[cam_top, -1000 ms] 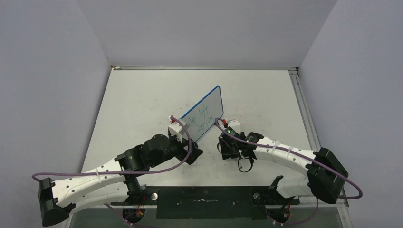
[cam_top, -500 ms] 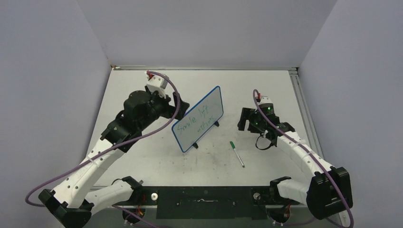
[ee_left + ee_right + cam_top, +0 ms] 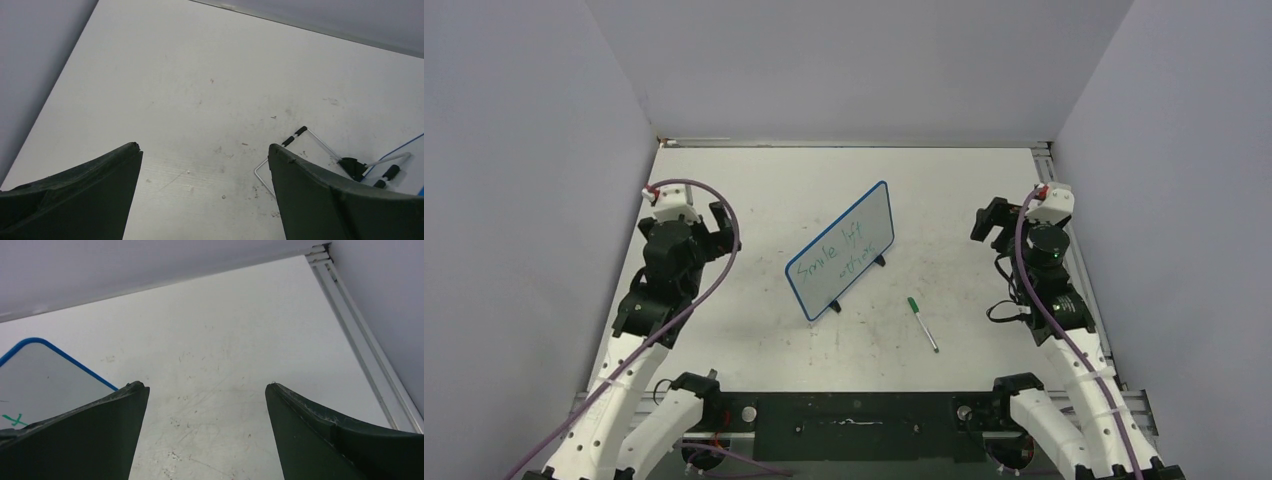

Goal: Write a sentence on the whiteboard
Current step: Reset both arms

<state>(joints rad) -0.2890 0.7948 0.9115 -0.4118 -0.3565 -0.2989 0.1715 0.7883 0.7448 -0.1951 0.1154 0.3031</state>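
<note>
The whiteboard [image 3: 842, 262] is stood upright on its small black feet near the middle of the worktop [image 3: 754, 190], turned at an angle so that its written face is presented toward the near edge. The sentence [image 3: 839, 252] is seen across it in thin green handwriting, set in two lines; the words are too small to be read with certainty. A green marker [image 3: 922, 323] is laid flat on the worktop to the near right of the board, apart from it and untouched by either arm.

The left claw [image 3: 202, 150] is spread wide with nothing between its fingers, and is held over bare worktop at the far left, well apart from the board. Only the board's wire stand [image 3: 280, 155] and a strip of the blue frame are caught at the edge of its wrist view. The right claw [image 3: 206, 386] is likewise spread wide and empty, held at the far right, with a corner of the blue frame shown at the left of its view.

The writing is judged to be finished: the marker is set down and both arms are kept to the sides, presumably so that the board is left unobstructed.
</note>
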